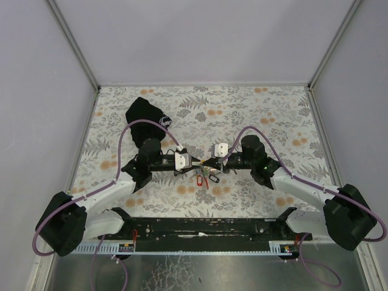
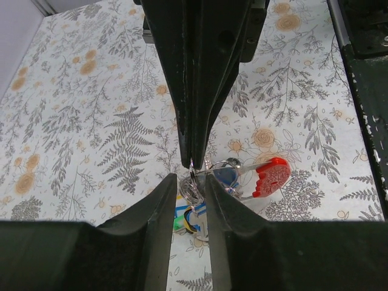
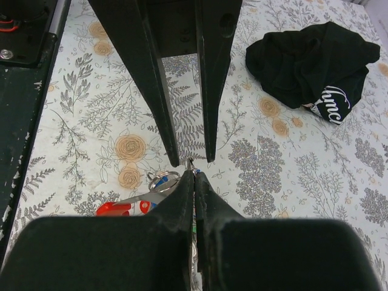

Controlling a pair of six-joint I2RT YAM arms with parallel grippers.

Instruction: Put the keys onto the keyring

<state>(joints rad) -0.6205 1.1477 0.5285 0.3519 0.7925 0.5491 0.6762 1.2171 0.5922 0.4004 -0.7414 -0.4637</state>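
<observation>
Black right hand is pinched shut, metal glinting at its tips; whether it grips anything I cannot tell. Left hand stands slightly parted around the keys, bunched between both hands over the floral surface.

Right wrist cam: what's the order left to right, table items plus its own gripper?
red key tag → metal ring → right gripper, fingertips together → black pouch
</observation>
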